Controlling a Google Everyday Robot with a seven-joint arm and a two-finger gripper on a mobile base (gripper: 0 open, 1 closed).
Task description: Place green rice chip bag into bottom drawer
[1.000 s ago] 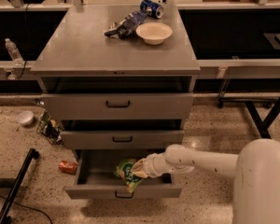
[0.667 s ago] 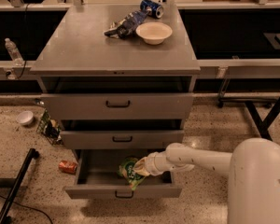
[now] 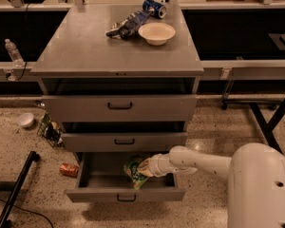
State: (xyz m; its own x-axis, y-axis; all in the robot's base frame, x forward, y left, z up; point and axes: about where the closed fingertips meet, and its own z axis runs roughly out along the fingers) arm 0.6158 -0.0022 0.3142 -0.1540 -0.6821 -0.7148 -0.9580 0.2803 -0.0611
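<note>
White two-finger gripper [image 3: 146, 167] sits inside the open drawer, reaching in from 3 o'clock; holding or released, cannot tell. Small glossy light-green rice chip bag [image 3: 133, 172] touches its tip at 9 o'clock, long axis roughly 11-to-5, within the deep grey metal bottom drawer [image 3: 126, 194].

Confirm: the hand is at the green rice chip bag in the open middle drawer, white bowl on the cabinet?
Not quite: the camera view shows the hand at the green rice chip bag in the open bottom drawer, not the middle. The white bowl is on the cabinet.
</note>
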